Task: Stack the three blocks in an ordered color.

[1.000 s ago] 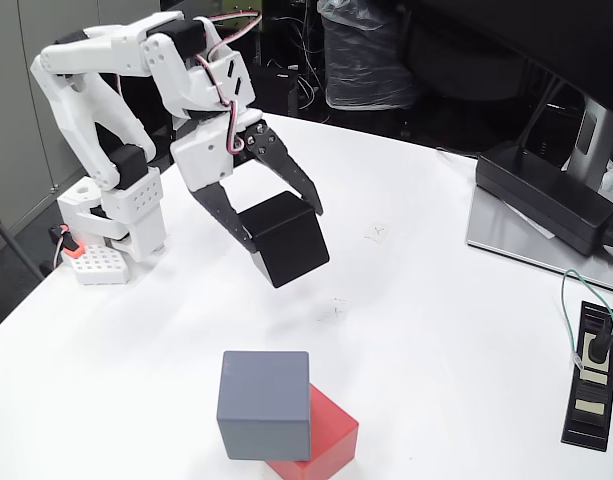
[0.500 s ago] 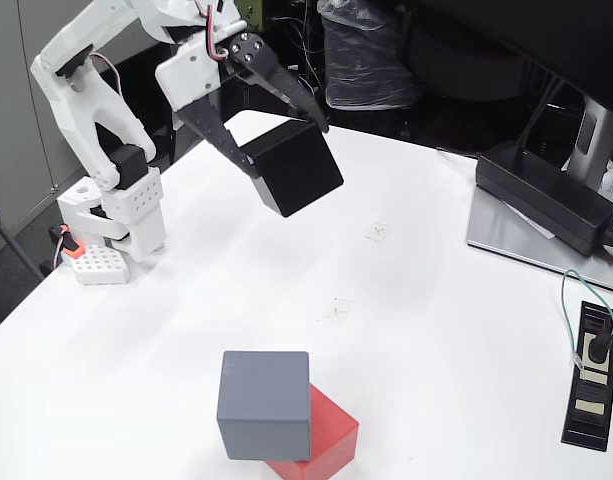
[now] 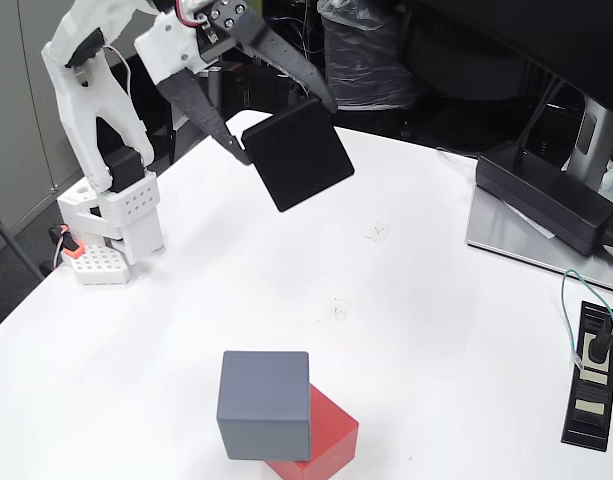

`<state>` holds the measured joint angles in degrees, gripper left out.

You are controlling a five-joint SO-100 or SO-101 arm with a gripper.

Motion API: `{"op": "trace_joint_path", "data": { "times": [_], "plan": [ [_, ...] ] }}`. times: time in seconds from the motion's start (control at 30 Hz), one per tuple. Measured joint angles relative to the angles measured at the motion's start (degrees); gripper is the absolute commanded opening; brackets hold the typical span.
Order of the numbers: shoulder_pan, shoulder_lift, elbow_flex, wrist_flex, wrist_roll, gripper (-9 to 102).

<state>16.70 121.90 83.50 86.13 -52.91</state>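
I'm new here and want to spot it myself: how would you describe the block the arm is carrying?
Start at the white robot arm at the table's far left corner. Between its dark gripper fingers hangs the black block, tilted, up in the air. The blue-grey block and red block sit stacked near the front edge.

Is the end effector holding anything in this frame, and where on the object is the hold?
Yes: the end effector holds the black cube in the air, its two fingers clamped on opposite upper sides.

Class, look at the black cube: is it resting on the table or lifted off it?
Lifted. The black cube hangs tilted in the gripper, well above the white table.
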Motion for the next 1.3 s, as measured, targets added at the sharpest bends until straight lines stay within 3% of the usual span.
{"op": "trace_joint_path", "data": {
  "times": [0.47,1.3],
  "plan": [
    [5.8,-18.9,-19.4,4.5,8.0,5],
    [14.8,-30.8,-20.7,4.5,8.3,5]
  ]
}}
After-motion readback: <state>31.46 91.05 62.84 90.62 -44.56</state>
